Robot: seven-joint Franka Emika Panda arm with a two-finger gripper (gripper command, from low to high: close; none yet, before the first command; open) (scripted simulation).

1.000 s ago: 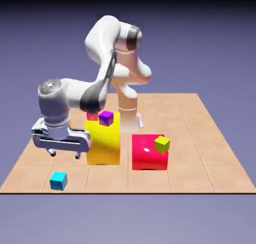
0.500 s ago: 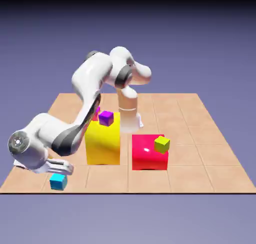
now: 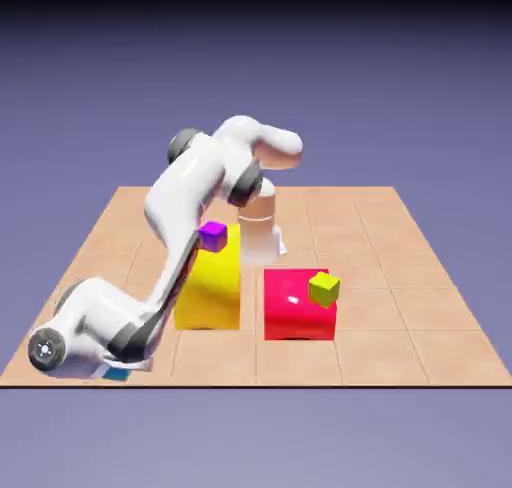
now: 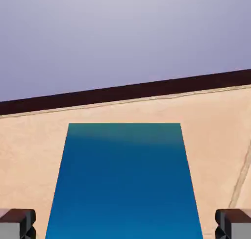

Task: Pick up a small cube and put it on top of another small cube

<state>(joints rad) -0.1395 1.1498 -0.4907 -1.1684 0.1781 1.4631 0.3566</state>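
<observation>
My gripper [image 4: 125, 224] is spread wide around the cyan cube [image 4: 125, 184], apparently untouched, on the tan tiled table [image 3: 420, 296]; blue-violet backdrop [image 3: 400, 86] behind.

simulated robot workspace, tiled tabletop [image 3: 430, 326], plain blue-violet backdrop, 1 white robot arm [image 3: 185, 191], rendered coloured blocks

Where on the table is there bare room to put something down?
The exterior view's right side of the table is bare, beyond the red block, as is the strip between that and the yellow block. It's crowded at the near left corner, where the arm covers the cyan cube.
</observation>
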